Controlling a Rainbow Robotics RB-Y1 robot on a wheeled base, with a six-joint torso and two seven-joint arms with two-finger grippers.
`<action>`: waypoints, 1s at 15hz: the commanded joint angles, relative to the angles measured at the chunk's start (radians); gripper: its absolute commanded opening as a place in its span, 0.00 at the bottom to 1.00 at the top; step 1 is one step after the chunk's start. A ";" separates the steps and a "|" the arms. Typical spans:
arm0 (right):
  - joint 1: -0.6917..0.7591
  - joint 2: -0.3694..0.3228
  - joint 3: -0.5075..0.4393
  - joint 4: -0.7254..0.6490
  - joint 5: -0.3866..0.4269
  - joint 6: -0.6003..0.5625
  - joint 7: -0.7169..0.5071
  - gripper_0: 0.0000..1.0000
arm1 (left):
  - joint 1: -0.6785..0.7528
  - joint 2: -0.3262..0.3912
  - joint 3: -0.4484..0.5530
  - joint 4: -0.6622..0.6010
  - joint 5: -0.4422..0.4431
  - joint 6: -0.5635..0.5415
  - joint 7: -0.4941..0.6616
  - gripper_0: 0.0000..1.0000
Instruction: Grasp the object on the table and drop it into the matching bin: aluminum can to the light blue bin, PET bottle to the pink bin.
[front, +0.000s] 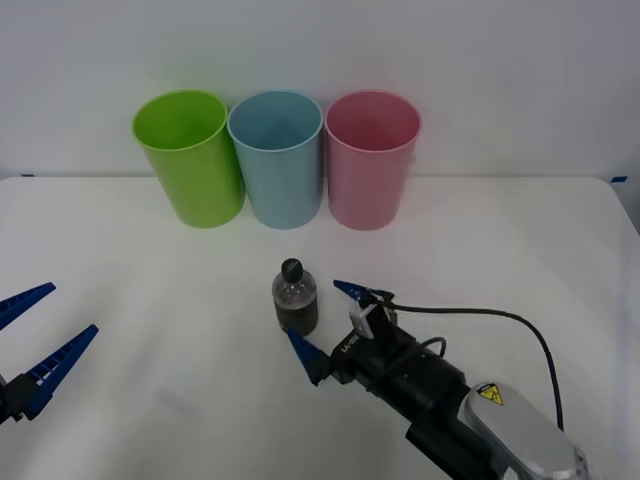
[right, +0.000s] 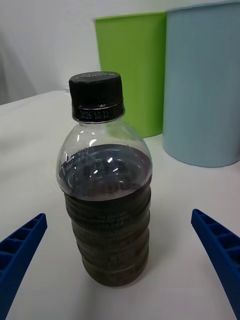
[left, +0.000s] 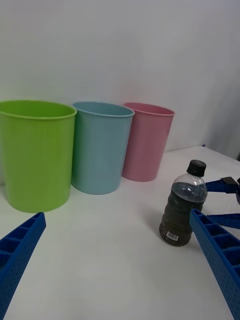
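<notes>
- Right pincer (front: 326, 325): low over the worktop (front: 150, 300), fingers spread wide, gripping nothing; one finger tip (front: 300, 348) on the near side of the PET bottle (front: 296, 297), other tip (front: 346, 289) on its far-right side. Bottle just ahead of the gap, not touched yet by the look of it.
- Bottle: upright, mid-worktop, in front of the bins, well apart from them. Black screw cap (right: 96, 95), clear shoulder, dark contents up to approx. the shoulder.
- Handling, as a guess: mostly full, so heavier than an empty one; thin ribbed wall prob. gives a bit under squeeze; smooth plastic, maybe slippery. Not fragile.
- Best hold, IMO: ribbed mid-body, below the shoulder — ribs give purchase, weight sits low. Avoid cap/neck: narrow, likely to swing or tip.
- Narrow base, so a one-sided nudge could topple it; both fingers should close evenly.
- Pink bin (front: 372, 160): far right of the row, at the back; rim much higher than the bottle, so needs a lift above it.
- Light blue bin (front: 276, 158) touching or almost touching pink one; lime green bin (front: 190, 156) at the left end. Wrong targets; close enough to bump.
- Nothing lying btw. bottle and pink bin.
- Left pincer (front: 32, 345): idle at left edge, spread, empty, well clear.
</notes>
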 joint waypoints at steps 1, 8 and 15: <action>-0.027 0.029 0.007 0.034 0.010 0.018 0.000 1.00 | 0.000 0.000 0.000 0.000 0.000 0.000 0.000 1.00; -0.097 0.094 0.043 0.126 0.029 0.087 0.000 1.00 | 0.000 0.000 0.000 0.000 0.000 0.000 0.000 1.00; -0.122 0.137 0.043 0.168 0.059 0.125 0.000 1.00 | 0.000 0.000 0.000 0.000 0.000 0.000 0.000 1.00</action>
